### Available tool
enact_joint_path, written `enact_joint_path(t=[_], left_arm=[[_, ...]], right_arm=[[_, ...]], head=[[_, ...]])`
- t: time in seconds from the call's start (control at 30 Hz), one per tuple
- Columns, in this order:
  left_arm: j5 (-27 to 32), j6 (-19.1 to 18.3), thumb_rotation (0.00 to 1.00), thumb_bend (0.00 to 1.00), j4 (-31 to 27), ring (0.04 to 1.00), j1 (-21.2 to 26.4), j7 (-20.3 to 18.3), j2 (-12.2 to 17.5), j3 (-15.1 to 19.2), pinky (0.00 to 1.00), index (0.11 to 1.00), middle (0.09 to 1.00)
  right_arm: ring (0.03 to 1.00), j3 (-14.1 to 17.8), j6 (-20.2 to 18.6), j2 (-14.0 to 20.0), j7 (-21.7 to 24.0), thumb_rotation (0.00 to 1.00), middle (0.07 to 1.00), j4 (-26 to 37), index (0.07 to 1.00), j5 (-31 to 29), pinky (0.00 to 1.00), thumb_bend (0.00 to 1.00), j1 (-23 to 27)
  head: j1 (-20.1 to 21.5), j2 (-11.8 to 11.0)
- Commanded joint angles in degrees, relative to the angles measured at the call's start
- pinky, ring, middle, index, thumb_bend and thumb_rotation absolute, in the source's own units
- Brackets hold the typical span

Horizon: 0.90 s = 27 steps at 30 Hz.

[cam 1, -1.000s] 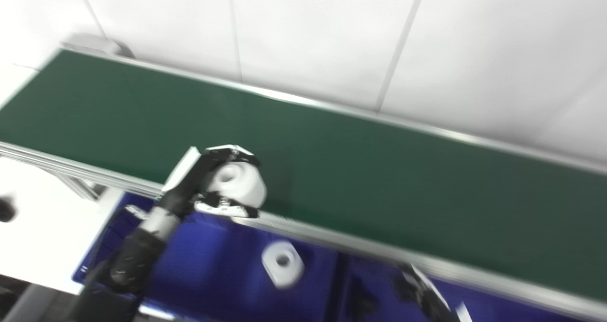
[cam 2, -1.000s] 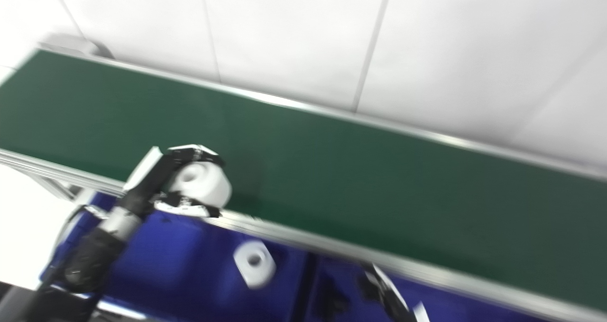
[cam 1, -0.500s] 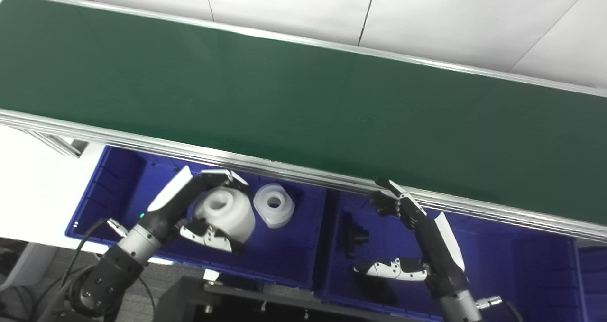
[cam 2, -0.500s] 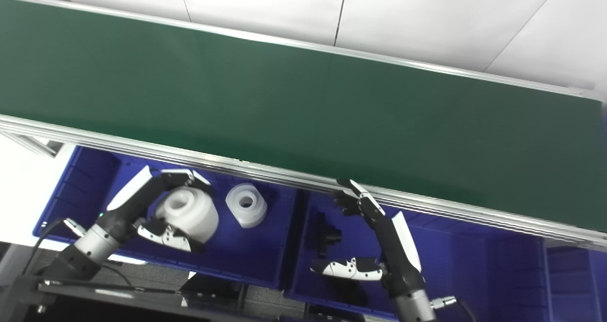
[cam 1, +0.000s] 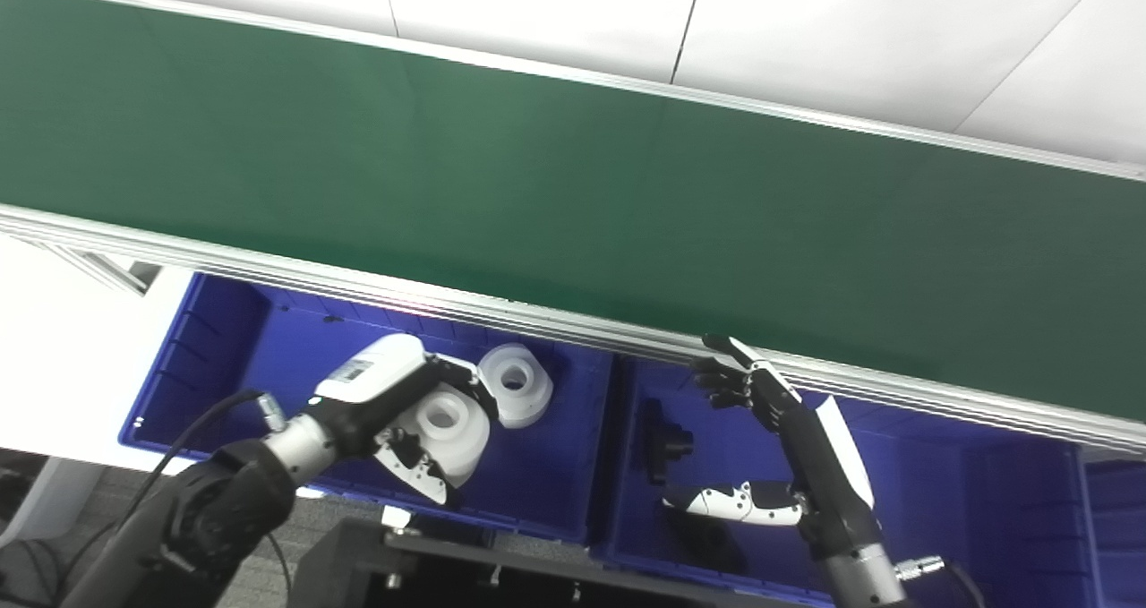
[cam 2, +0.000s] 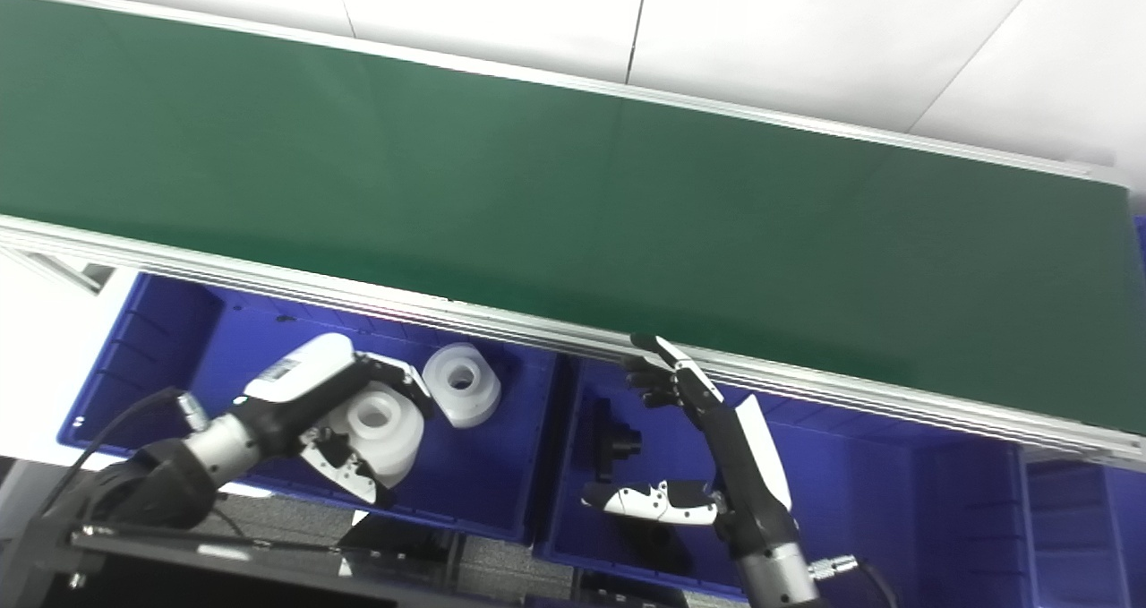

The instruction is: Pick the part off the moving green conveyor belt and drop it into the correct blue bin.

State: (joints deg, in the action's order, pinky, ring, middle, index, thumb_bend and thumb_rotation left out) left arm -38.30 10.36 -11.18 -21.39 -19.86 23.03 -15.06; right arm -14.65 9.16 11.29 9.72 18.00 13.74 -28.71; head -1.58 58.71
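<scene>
My left hand is shut on a white round part with a centre hole and holds it inside the left blue bin, turned over toward the bin floor. A second white round part lies in the same bin just right of it. My right hand is open and empty, fingers apart, over the middle blue bin. The green conveyor belt runs across above both bins and carries nothing in view.
A black part lies at the left side of the middle bin. The belt's aluminium front rail overhangs the bins' far edge. A further blue bin shows at the far right. A black frame sits below the bins.
My left hand carried the white part off the belt's front edge down into the left bin, then rolled its wrist over. The camera tilted down. The right hand stayed put.
</scene>
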Motion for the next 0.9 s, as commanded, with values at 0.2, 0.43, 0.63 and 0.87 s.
enact_joint_path(t=[0.2,0.43,0.63,0.87], left_arm=[[-1.1,-3.38,0.74,0.86,-3.22,1.0,-0.03,0.9,-0.23,0.03,1.0,1.0,1.0],[13.94,-5.62,0.66,0.89,-4.46,1.0,-0.31,-2.49,-3.12,-0.73,0.99,1.0,1.0],[25.11,-1.54,0.54,0.88,-2.98,0.987,0.6,-3.45,-6.08,-3.09,0.92,0.979,1.0],[28.01,7.86,0.42,0.87,4.49,0.943,3.32,-1.67,-7.12,-3.22,0.92,0.934,0.956]], right_arm=[[0.755,-0.08,0.1,-0.18,-0.21,0.24,0.783,2.11,0.869,0.33,0.7,0.79,-0.54],[0.767,0.08,-0.67,0.64,0.48,0.26,0.79,1.5,0.875,0.55,0.71,0.8,-0.1],[0.788,0.51,-0.23,1.43,0.7,0.28,0.8,0.28,0.875,0.54,0.74,0.82,-0.01],[0.813,1.8,-1.58,1.83,0.95,0.25,0.833,0.38,0.885,-0.4,0.78,0.82,-0.21]], head=[[1.16,0.11],[2.94,-0.93],[6.31,-1.92],[8.51,-1.07]])
